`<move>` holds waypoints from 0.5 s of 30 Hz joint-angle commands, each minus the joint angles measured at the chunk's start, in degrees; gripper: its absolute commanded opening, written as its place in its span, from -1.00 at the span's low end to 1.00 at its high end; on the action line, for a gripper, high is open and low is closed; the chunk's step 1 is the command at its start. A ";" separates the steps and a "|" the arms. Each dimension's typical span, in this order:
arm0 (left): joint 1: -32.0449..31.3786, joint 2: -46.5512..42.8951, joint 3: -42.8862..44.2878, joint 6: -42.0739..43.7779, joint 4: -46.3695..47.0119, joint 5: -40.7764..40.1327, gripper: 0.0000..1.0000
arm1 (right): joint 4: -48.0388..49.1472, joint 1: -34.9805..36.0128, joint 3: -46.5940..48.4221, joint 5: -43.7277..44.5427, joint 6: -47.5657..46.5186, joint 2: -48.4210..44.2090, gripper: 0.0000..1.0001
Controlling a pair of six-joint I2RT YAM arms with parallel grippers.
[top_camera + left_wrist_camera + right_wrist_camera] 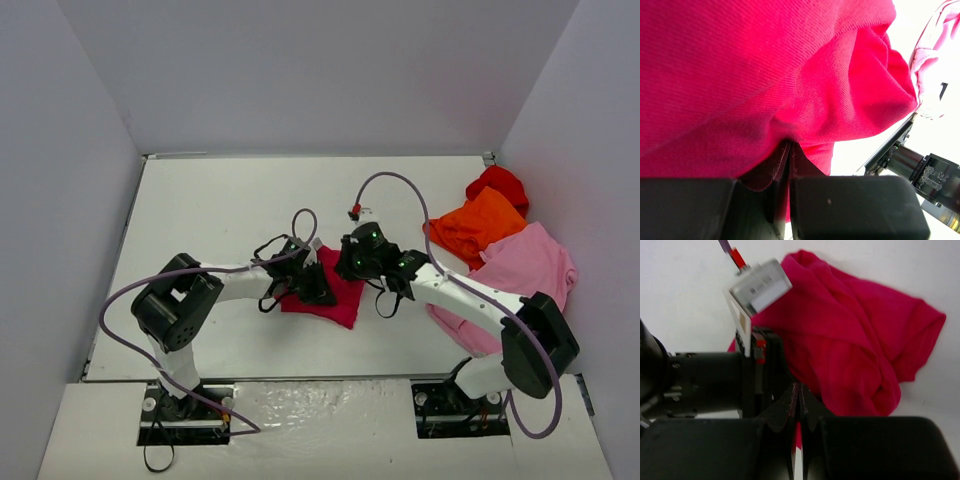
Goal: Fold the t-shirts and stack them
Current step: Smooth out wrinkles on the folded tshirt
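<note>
crimson shirt (346,302) lies crumpled mid-table, between both arms. left gripper (790,150) clamped tight on fold of it, cloth bunched over fingers. right gripper (799,392) closed too, but empty, held just above crimson shirt, just beside left wrist. pink shirt (525,268), orange shirt (478,226), red shirt (499,184) heaped touching each other at right side of table (200,210), apart from crimson shirt

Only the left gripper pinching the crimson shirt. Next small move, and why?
Probably open the right gripper and lower it to grasp the cloth too: only the left gripper is shut on the crimson shirt, which lies bunched and creased, so it needs spreading before folding.
</note>
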 commanded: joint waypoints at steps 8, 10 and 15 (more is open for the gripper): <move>-0.42 -4.92 4.14 3.13 -7.40 -1.31 -1.00 | 2.78 -1.07 -6.38 0.32 2.66 5.30 -1.00; -0.42 -5.07 4.28 3.28 -7.55 -1.39 -1.00 | 4.57 -1.71 -6.17 -0.02 1.86 9.11 -1.00; -0.40 -5.45 4.21 3.54 -9.67 -1.52 -1.00 | 8.23 -5.10 -5.44 -1.08 0.23 17.52 -1.00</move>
